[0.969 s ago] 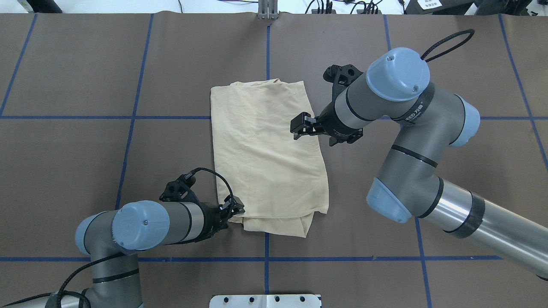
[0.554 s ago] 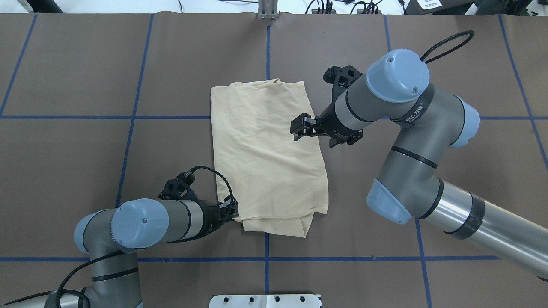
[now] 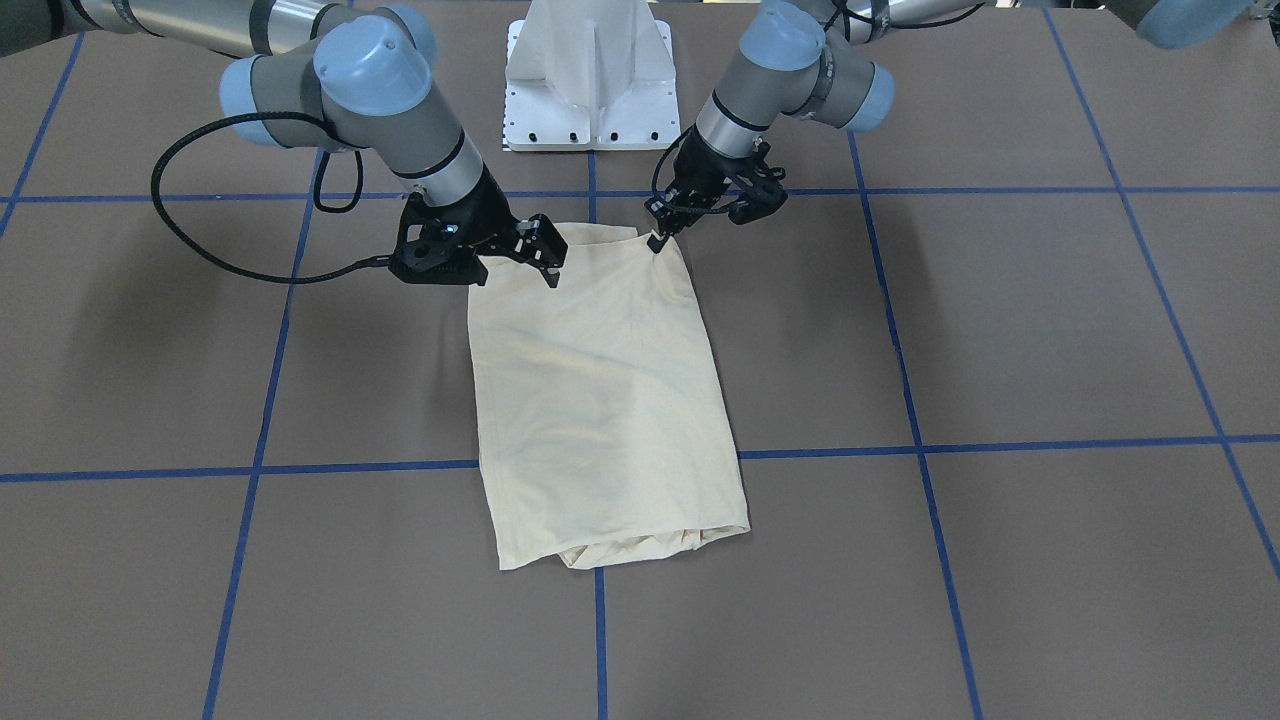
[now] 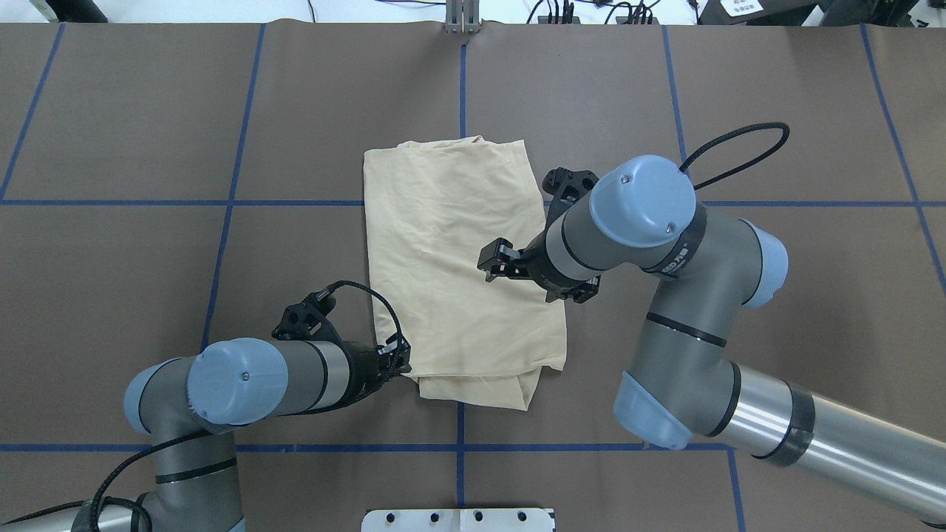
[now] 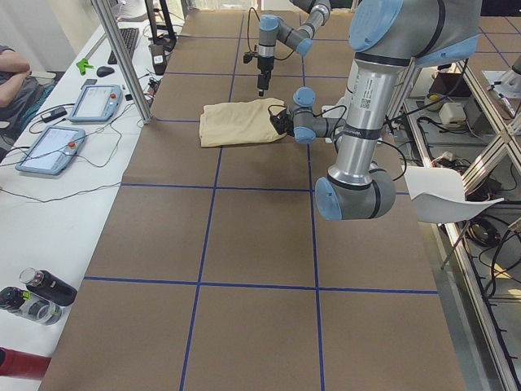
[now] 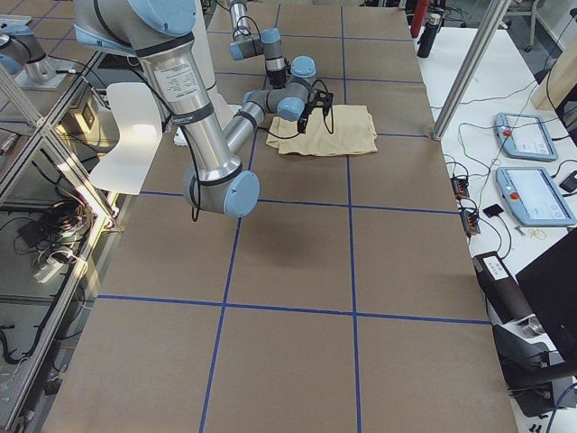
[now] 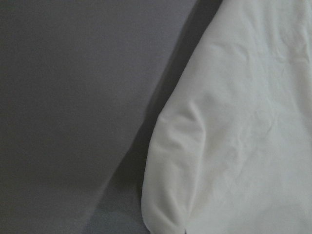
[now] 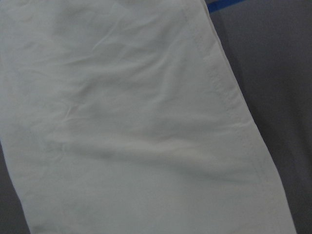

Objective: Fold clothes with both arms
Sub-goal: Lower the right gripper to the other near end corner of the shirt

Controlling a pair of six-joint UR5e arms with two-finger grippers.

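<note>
The cream-yellow shirt (image 4: 458, 281) lies flat mid-table, folded into a long rectangle, plain side up (image 3: 600, 400). My left gripper (image 4: 399, 362) is low at the shirt's near left corner, shut on its edge; in the front view it (image 3: 657, 240) points down at that corner. The left wrist view shows only the shirt's edge (image 7: 234, 126) and the table. My right gripper (image 4: 490, 267) is open and hovers over the shirt's right side, about halfway along (image 3: 545, 255). The right wrist view shows the hemmed cloth (image 8: 146, 122) close below.
The table has a brown cover (image 4: 148, 258) with a grid of blue tape lines. The white pedestal base (image 3: 590, 80) stands at the robot's edge. Tablets (image 5: 98, 102) and bottles (image 5: 41, 289) lie on a side bench beyond the far edge.
My right arm has moved toward the robot along the shirt's right edge, gripper still open. My left gripper's fingers have closed at the shirt's corner and drawn slightly back.
</note>
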